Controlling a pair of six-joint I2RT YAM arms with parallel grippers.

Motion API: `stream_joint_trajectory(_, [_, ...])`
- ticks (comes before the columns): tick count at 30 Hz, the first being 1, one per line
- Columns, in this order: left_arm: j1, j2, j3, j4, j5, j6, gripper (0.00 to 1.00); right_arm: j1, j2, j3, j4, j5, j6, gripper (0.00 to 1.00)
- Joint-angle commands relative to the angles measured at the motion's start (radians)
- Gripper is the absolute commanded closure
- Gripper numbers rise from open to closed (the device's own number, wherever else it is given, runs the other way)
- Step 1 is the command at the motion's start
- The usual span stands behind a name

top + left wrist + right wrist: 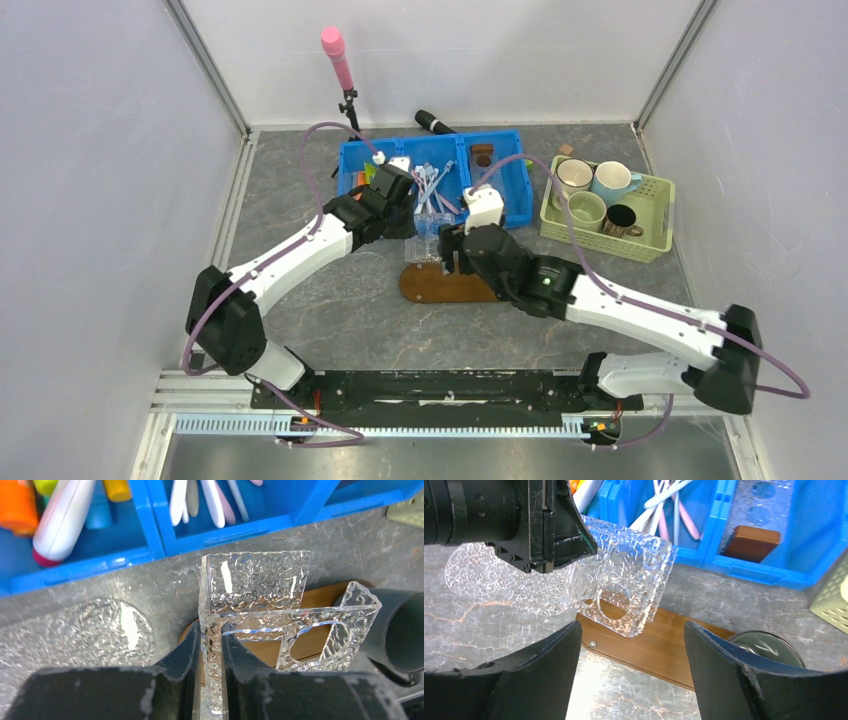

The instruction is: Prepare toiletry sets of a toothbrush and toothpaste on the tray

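Left wrist: left pincer clamps dimpled clear holder over wooden tray; right pincer wide.

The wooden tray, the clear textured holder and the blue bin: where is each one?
tray (659, 652), right wrist view, on its bare wooden top.
clear holder (255, 582), left wrist view, on its upright back wall.
blue bin (75, 570), left wrist view, on its near front wall.

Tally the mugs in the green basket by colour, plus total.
white mug: 1
light blue mug: 1
pale green mug: 1
dark brown mug: 1
Total: 4
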Motion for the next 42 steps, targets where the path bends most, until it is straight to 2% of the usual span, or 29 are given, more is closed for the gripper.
stream_joint_trajectory(1, [-0.006,0.046,0.127,-0.034,0.095,0.291,0.98,-0.001,-0.122,-0.083,0.023,0.079,-0.005,0.15])
stream_joint_trajectory(6, [-0.008,0.139,0.27,-0.139,0.268,0.532,0.98,-0.016,-0.2,-0.114,-0.065,0.224,-0.027,0.04])
stream_joint_trajectory(10, [-0.015,0.228,0.378,-0.233,0.411,0.686,0.98,-0.059,-0.274,-0.144,-0.096,0.278,-0.023,0.03])
stream_joint_trajectory(13, [-0.037,0.272,0.43,-0.268,0.464,0.769,0.98,-0.092,-0.328,-0.178,-0.117,0.308,-0.007,0.02])
stream_joint_trajectory(21, [-0.142,0.358,0.497,-0.326,0.448,1.04,0.98,-0.191,-0.472,-0.276,-0.128,0.355,-0.002,0.02])
stream_joint_trajectory(29, [-0.209,0.471,0.589,-0.361,0.381,1.152,0.98,-0.223,-0.492,-0.306,-0.128,0.352,-0.014,0.02])
stream_joint_trajectory(38, [-0.227,0.532,0.651,-0.399,0.341,1.225,0.98,-0.239,-0.508,-0.326,-0.127,0.364,-0.025,0.02])
stream_joint_trajectory(42, [-0.235,0.572,0.704,-0.428,0.351,1.234,0.95,-0.242,-0.527,-0.338,-0.114,0.377,-0.032,0.02])
